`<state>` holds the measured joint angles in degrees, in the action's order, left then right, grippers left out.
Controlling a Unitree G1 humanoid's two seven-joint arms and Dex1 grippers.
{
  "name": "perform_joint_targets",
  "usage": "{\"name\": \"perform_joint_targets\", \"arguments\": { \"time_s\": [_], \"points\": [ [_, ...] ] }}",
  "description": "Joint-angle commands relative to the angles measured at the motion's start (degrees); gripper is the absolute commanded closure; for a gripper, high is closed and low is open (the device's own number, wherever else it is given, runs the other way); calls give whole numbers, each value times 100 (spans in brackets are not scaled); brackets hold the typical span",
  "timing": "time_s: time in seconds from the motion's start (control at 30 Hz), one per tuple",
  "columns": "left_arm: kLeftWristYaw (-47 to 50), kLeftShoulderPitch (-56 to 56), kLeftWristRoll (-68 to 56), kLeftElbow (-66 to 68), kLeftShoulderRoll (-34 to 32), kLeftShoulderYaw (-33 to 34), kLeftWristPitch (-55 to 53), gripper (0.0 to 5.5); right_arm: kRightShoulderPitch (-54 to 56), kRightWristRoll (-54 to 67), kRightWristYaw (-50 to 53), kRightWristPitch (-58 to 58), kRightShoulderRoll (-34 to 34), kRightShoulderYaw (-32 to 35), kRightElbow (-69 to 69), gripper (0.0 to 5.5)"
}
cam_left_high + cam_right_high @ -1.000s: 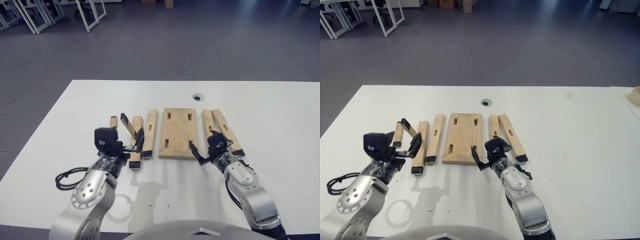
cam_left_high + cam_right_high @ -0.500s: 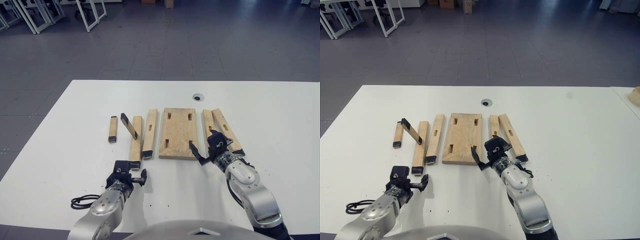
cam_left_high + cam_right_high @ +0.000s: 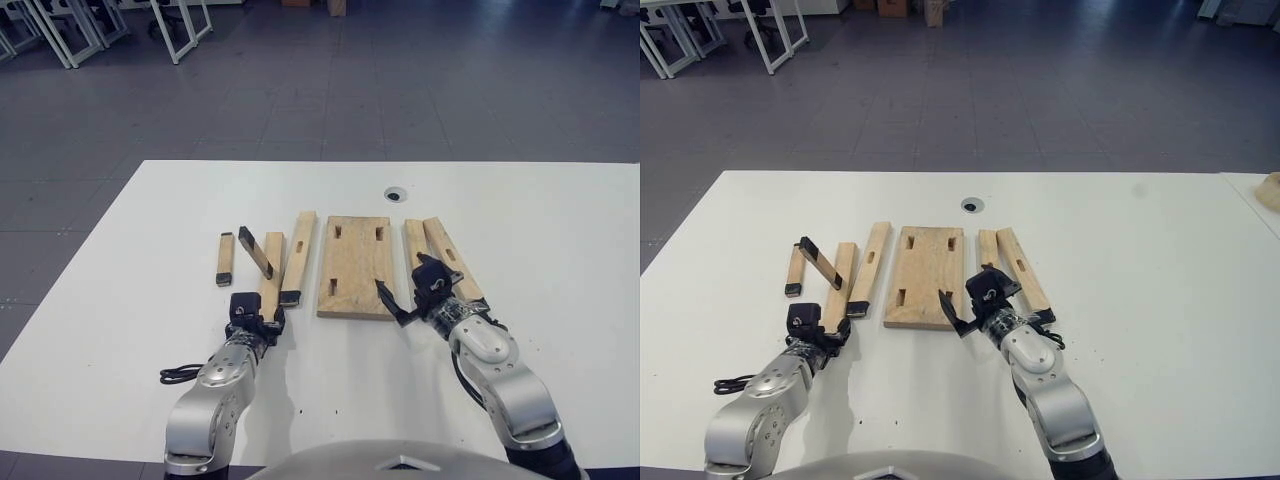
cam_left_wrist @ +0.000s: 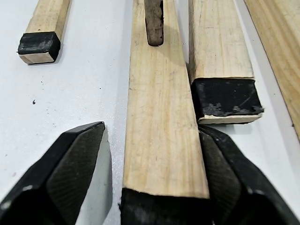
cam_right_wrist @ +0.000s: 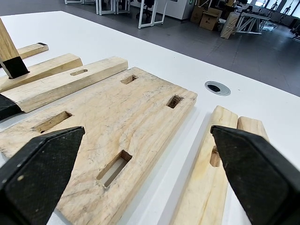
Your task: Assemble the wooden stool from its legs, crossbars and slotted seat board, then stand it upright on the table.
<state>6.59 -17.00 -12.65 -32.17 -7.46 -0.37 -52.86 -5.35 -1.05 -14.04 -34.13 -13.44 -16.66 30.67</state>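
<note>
The slotted seat board (image 3: 353,265) lies flat mid-table. To its left lie a slotted leg (image 3: 298,258), a second leg (image 3: 270,280) with a dark-tipped crossbar (image 3: 255,252) standing in its far part, and a short crossbar (image 3: 226,259). Two more legs (image 3: 416,245) (image 3: 452,262) lie to the right of the board. My left gripper (image 3: 255,318) is open, with a finger on either side of the second leg's (image 4: 161,117) near end. My right gripper (image 3: 405,300) is open just above the board's (image 5: 112,126) near right corner, holding nothing.
A round cable hole (image 3: 396,194) sits in the white table beyond the board. A black cable (image 3: 178,375) loops on the table beside my left forearm. Bare table stretches to the far left, far right and along the front edge.
My left arm dropped from a raised pose to the table, then slid forward until its fingers straddle the leg's near end. The right gripper edged slightly toward the board.
</note>
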Motion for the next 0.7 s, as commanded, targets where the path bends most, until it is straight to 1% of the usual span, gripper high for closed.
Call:
{"name": "perform_joint_targets", "arguments": {
  "time_s": [0.03, 0.17, 0.3, 0.4, 0.47, 0.5, 0.57, 0.63, 0.7],
  "points": [
    [-84, -450, 20, 382, 50, -77, -541, 279, 108, -31, 1, -101, -2, 19, -31, 54],
    [-175, -531, 43, 428, 34, -89, -404, 343, 128, -18, 20, -131, 14, 64, -34, 54],
    [-139, -196, 216, 138, -9, 38, 212, 345, 330, 80, 100, -172, 115, 373, -190, 54],
    [-57, 888, 412, -545, -172, 342, 747, 345, 818, 226, 281, -327, 232, 991, -464, 54],
    [-131, 2204, 237, -601, -384, 857, 912, 345, 1527, 486, 413, -528, 296, 1633, -893, 54],
    [-292, 2844, -11, -461, -475, 1104, 911, 345, 1951, 818, 354, -659, 348, 1990, -1133, 54],
    [-745, 3696, -763, -46, -460, 1469, 765, 345, 2694, 1568, 126, -958, 441, 2572, -1523, 54],
    [-1458, 4081, -2031, 460, -222, 1755, 274, 345, 3444, 3049, -339, -1779, 649, 3308, -1830, 54],
    [-2109, 4168, -3094, 830, -163, 1902, -144, 345, 4110, 4572, -789, -2672, 716, 3911, -2174, 54]
  ]
}}
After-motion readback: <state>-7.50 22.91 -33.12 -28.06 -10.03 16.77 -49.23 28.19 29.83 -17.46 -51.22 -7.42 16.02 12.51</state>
